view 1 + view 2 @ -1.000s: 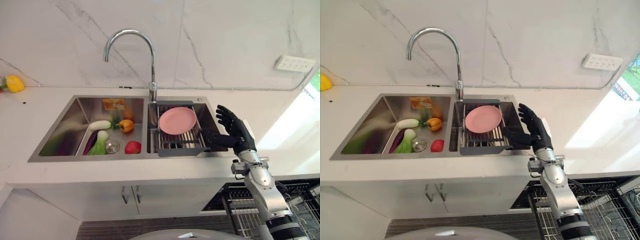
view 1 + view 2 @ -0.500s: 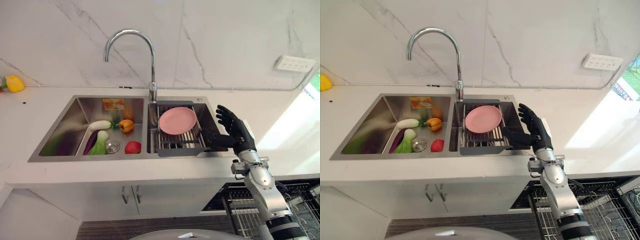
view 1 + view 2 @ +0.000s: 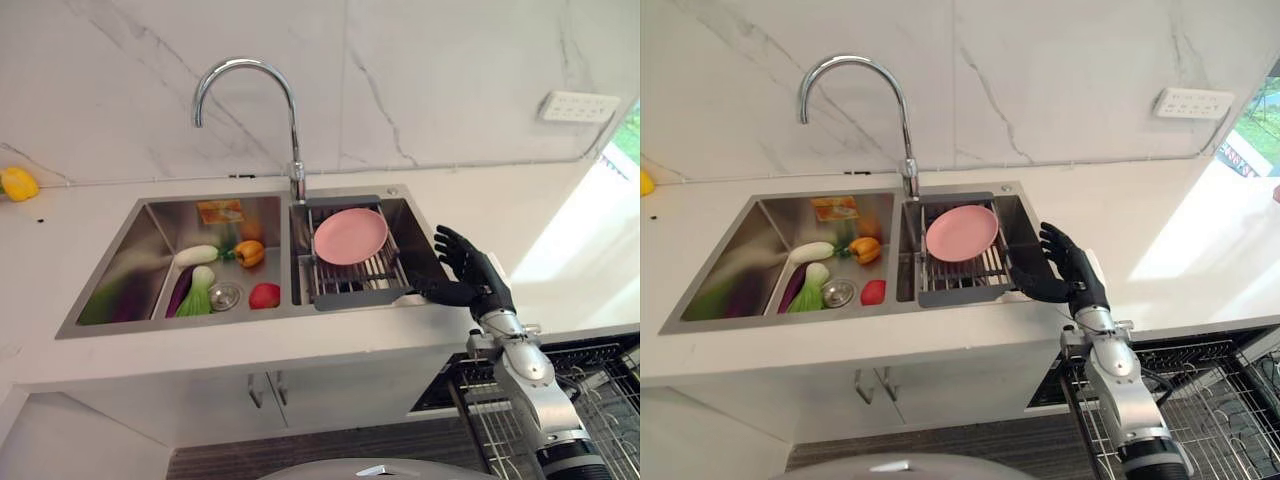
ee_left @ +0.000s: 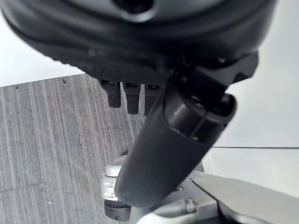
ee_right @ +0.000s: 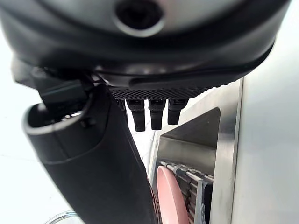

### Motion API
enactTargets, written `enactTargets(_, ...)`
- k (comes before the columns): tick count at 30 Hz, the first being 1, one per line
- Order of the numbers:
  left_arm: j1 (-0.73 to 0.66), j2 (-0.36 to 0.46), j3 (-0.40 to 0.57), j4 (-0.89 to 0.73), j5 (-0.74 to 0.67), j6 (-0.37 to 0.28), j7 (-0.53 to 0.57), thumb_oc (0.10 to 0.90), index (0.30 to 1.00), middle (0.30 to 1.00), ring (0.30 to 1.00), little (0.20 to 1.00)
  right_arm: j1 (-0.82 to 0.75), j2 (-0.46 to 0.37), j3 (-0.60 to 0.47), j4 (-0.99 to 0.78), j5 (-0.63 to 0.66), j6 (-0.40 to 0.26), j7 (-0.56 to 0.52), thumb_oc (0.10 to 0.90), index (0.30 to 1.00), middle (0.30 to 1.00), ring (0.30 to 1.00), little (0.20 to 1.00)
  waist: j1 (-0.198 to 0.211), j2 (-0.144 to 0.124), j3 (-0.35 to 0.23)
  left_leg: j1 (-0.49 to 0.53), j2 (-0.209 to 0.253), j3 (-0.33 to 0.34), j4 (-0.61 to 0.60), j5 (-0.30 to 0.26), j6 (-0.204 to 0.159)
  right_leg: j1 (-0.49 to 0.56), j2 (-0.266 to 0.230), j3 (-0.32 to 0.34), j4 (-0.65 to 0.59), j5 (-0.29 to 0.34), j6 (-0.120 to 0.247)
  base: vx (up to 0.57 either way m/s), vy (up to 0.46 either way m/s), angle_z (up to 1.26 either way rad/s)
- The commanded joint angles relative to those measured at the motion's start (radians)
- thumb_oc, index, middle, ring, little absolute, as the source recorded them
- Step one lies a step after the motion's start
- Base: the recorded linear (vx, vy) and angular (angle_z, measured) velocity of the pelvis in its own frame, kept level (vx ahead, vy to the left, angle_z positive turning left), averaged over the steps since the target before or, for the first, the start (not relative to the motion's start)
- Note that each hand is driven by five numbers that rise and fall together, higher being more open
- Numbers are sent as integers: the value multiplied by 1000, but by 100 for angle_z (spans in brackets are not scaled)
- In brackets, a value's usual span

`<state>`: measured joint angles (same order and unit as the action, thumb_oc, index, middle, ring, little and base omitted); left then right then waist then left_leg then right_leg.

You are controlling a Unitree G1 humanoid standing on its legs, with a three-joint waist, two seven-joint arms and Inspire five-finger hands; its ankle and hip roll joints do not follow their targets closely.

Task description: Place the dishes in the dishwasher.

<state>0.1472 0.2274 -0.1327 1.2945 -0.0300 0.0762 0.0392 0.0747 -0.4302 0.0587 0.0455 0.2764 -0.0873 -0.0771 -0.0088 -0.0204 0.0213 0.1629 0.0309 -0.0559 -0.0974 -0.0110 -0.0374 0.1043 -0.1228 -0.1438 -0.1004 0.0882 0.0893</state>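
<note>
I am looking down at a white marble-veined counter holding a brushed steel sink with 2 basins. 1 curved chrome faucet is rising behind the divider. Lower right, the wire dishwasher rack is standing pulled out, its thin metal grid showing.

In the sink's right basin, 1 dark-framed slatted drain rack is carrying 1 smooth round pink plate, leaning tilted on the bars. In the left basin I am counting 1 white radish, 1 green bok choy, 1 purple eggplant, 1 orange pepper and 1 red tomato. 1 yellow pepper is sitting far left on the counter.

My right hand is hovering beside the rack's right edge, fingers spread and released, touching nothing. Its wrist view is giving me the plate edge-on, a thin pink disc. My left hand is hanging over grey ribbed flooring in its wrist view, fingers straight, gripping nothing.
</note>
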Motion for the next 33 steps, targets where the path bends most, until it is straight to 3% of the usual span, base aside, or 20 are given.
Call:
enactTargets(1,-114,-51,0,11,-7,-57,-24,800,900,900,900,900,-85,-57,-83,-100,-145,-65,-20,800,900,900,900,900,21,-4,-15,-36,-5,87,44,-25,30,2,1,39,93,-94,-4,61,29,-2)
enactTargets(6,-99,-56,-34,1,38,-64,-48,800,900,900,900,900,-115,-109,-108,-89,-250,-72,-29,800,900,900,900,900,32,-5,-20,-20,-4,83,25,-25,29,18,0,19,61,-85,3,29,9,3)
enactTargets(14,-65,-24,13,53,74,-68,-47,800,900,900,900,900,-180,-185,-122,-33,-398,-88,-64,800,900,900,900,900,63,-8,-22,-23,1,78,17,-22,22,32,1,-8,19,-71,6,0,-8,4)
enactTargets(33,-53,-23,-36,70,68,-70,-35,800,900,900,900,900,-397,-217,24,257,-400,-62,-131,800,900,900,900,900,134,-19,-21,-53,5,30,13,-4,15,35,3,-57,13,-72,3,15,-7,9)
